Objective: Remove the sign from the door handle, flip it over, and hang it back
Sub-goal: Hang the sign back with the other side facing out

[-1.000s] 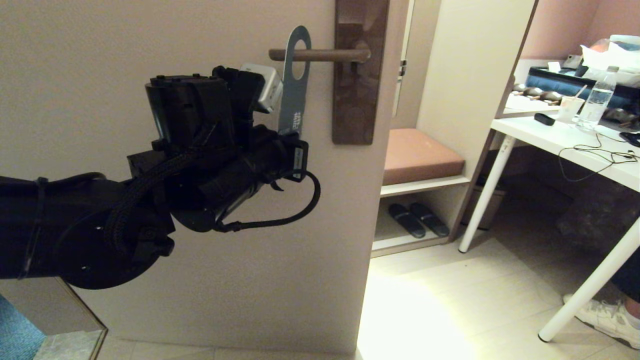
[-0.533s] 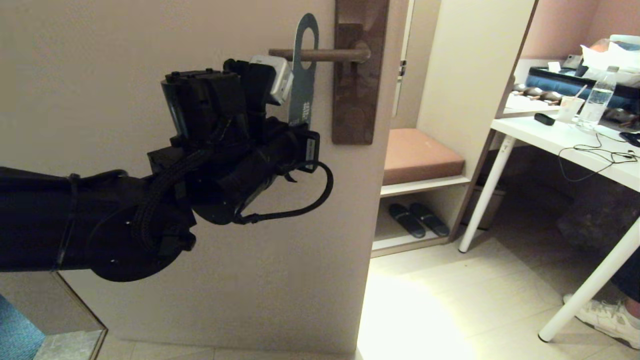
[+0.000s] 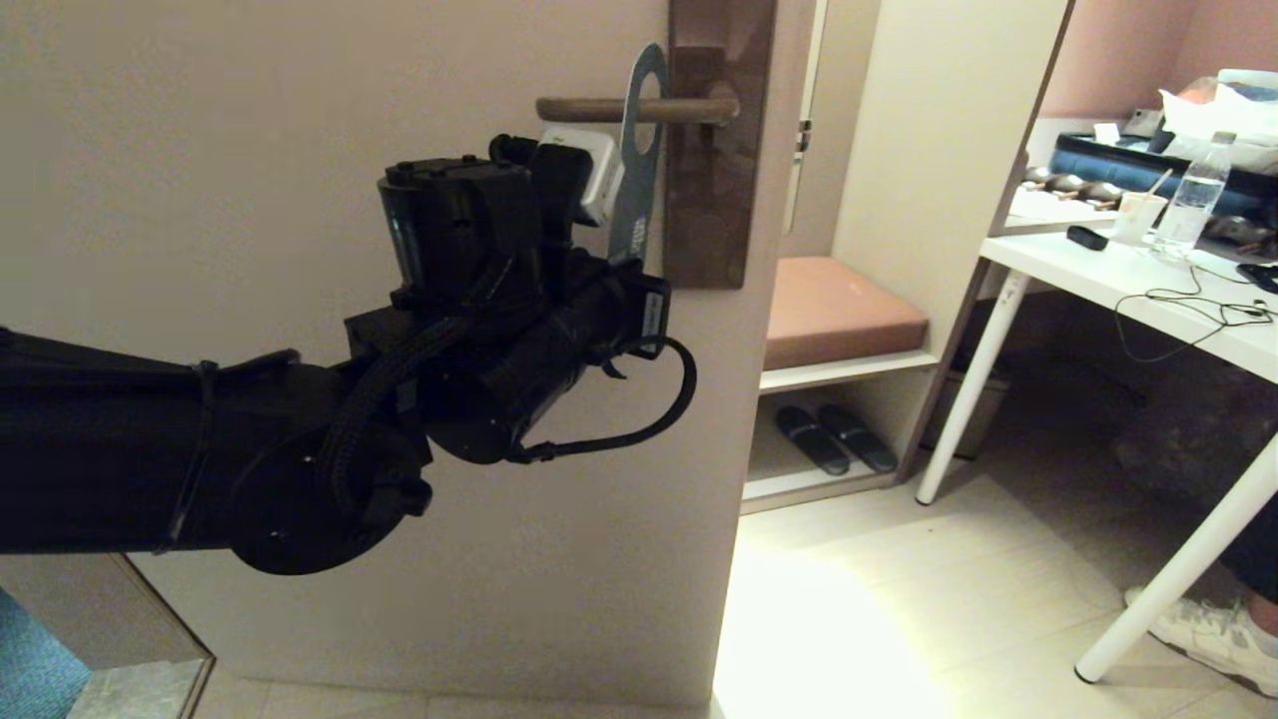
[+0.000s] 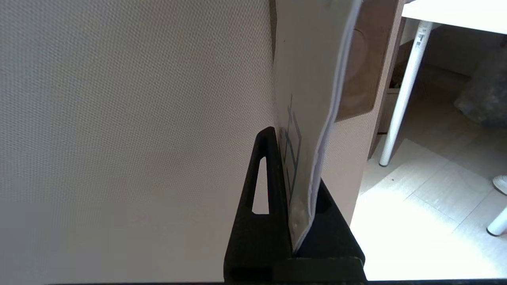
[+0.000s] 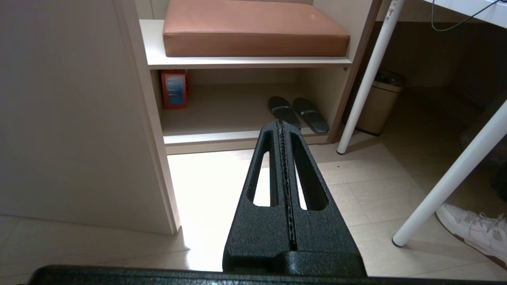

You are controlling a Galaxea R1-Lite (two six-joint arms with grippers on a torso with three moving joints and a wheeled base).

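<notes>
Left pincer: our left pincer (image 4: pixel 295 190) is raised in front of the door (image 3: pixel 300 150) just below the lever, its fingers (image 4: pixel 265 174) pressed together on the lower end of the sign (image 3: pixel 639 150).

Sign: the sign hangs threaded on the door handle (image 3: pixel 589 109), the lever passing through its oval hole; we see it nearly edge-on from the head camera, grey-blue face towards us, tilted so that its top leans right towards the backplate (image 3: pixel 714 200). From our left wrist camera the pale face of the sign (image 4: pixel 307 79) shows, with faint blue print just above the fingers.

Door handle: the slim brown lever runs level from the tall brown backplate out to the left, and the sign sits on it close to the backplate end.

Right pincer: our right pincer (image 5: pixel 282 130) hangs low and out of the head camera's sight, its two fingers (image 5: pixel 269 174) closed flat against each other with nothing between them, pointing towards the floor and a pair of dark slippers (image 5: pixel 298 113) in the open shelf.

Surroundings: to the right of the door stands a shelf unit with a terracotta cushion (image 3: pixel 839 310); farther right a white bench (image 3: pixel 1148 300) carries a water bottle (image 3: pixel 1193 205), a cup (image 3: pixel 1138 218) and a trailing cable (image 3: pixel 1198 310). A white trainer (image 3: pixel 1213 634) shows beside one bench leg.
</notes>
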